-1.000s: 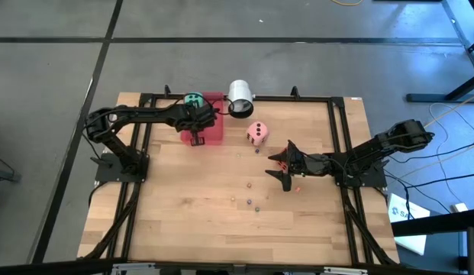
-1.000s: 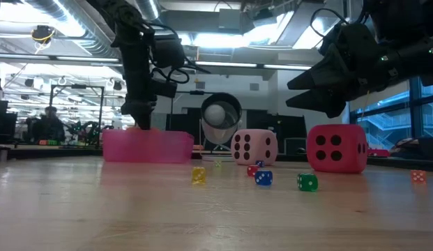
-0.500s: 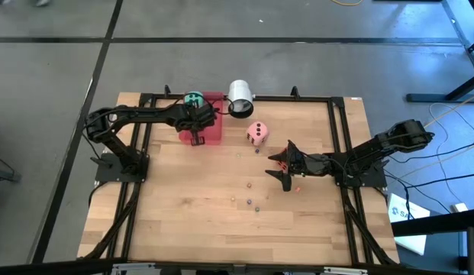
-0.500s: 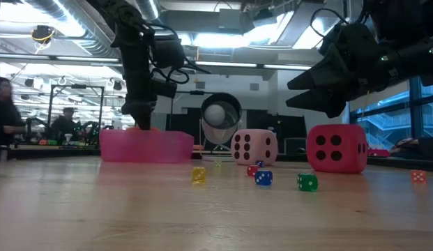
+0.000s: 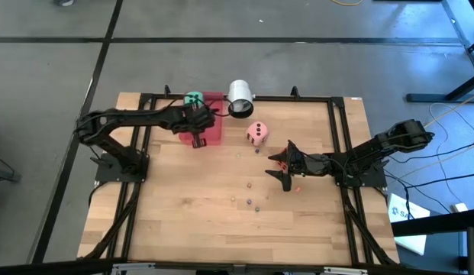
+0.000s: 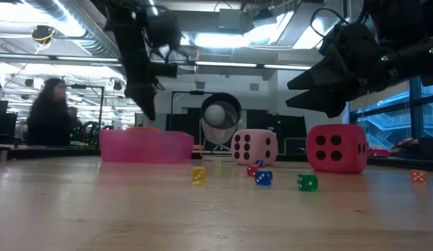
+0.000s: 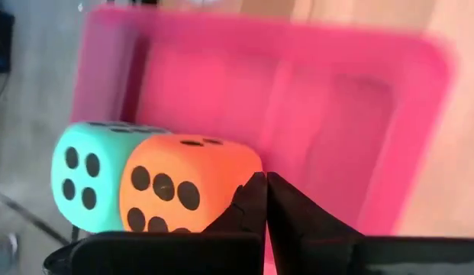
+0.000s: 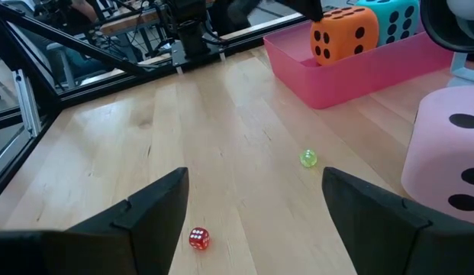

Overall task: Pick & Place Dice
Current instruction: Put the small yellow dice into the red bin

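Up from the pink tray goes the left gripper, fingers pressed together, empty. Orange die and green die sit inside, half hidden. Pink die waits at 12 o'clock, red die beneath the partly open right gripper.

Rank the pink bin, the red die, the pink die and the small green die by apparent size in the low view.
1. Pink bin, widest.
2. Red die, but it stands nearer the camera.
3. Pink die, so their true sizes may match.
4. Small green die, clearly smallest.
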### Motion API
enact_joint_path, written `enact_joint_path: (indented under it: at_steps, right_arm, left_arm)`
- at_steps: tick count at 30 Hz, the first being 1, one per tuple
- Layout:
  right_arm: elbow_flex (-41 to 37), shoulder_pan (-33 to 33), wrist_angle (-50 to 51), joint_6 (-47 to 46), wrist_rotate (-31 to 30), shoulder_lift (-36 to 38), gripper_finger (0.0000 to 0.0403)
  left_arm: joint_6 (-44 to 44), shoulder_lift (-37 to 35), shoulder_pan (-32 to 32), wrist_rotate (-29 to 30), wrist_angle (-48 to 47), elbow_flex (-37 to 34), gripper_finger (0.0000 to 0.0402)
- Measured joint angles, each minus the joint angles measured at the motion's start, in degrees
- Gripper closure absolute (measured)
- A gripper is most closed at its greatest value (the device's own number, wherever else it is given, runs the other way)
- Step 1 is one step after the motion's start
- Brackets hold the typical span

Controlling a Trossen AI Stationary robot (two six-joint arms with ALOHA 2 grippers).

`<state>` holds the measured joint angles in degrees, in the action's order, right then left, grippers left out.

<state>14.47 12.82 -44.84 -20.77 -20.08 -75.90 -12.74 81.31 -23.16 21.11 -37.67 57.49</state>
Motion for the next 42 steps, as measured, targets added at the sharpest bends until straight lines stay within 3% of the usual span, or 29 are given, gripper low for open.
enact_joint_path:
  at_steps: [10,18,27,34,42]
  right_arm:
    - [0.0,0.0,0.0,0.0,0.0,0.0,0.0103]
    - [0.0,0.0,-1.3,0.2,0.0,0.0,0.0103]
    - [0.0,0.0,-10.1,4.7,3.6,0.0,0.0103]
    - [1.3,0.0,-10.4,4.8,4.5,0.0,0.0103]
    - [1.7,0.0,-10.4,3.7,4.5,0.0,0.0103]
  left_arm:
    - [10.0,-12.6,7.4,-11.2,2.5,0.0,0.0398]
    - [13.5,-17.8,13.8,-19.0,6.5,0.0,0.0398]
    - [13.6,-19.8,23.7,-19.4,15.4,0.0,0.0397]
    - [10.0,-19.8,31.8,-19.5,24.8,0.0,0.0391]
    - [4.7,-19.8,39.3,-19.2,37.9,0.0,0.0305]
